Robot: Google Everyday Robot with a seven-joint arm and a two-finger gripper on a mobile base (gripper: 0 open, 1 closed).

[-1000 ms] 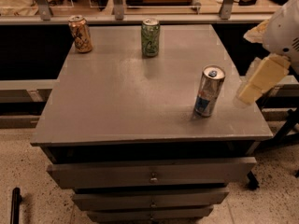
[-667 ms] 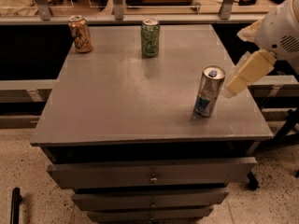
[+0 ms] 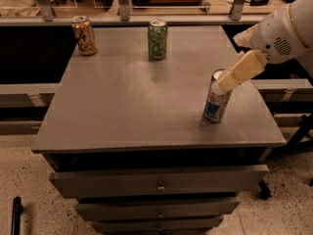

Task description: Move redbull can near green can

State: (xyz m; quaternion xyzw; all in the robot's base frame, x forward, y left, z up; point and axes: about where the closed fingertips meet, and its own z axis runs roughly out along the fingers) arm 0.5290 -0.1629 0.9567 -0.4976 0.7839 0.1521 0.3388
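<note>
The redbull can, slim, silver and blue, stands upright near the right front of the grey tabletop. The green can stands upright at the back middle of the top, well away from the redbull can. My gripper, cream coloured on a white arm, reaches in from the right. Its tip sits at the upper part of the redbull can and covers part of the can's rim. It is open and is not gripping the can.
An orange-brown can stands at the back left corner. The top belongs to a grey drawer cabinet. A shelf with rails runs behind it. The table's right edge is close to the redbull can.
My gripper has moved left, from beside the table's right edge to the top of the redbull can. The cans have not moved.
</note>
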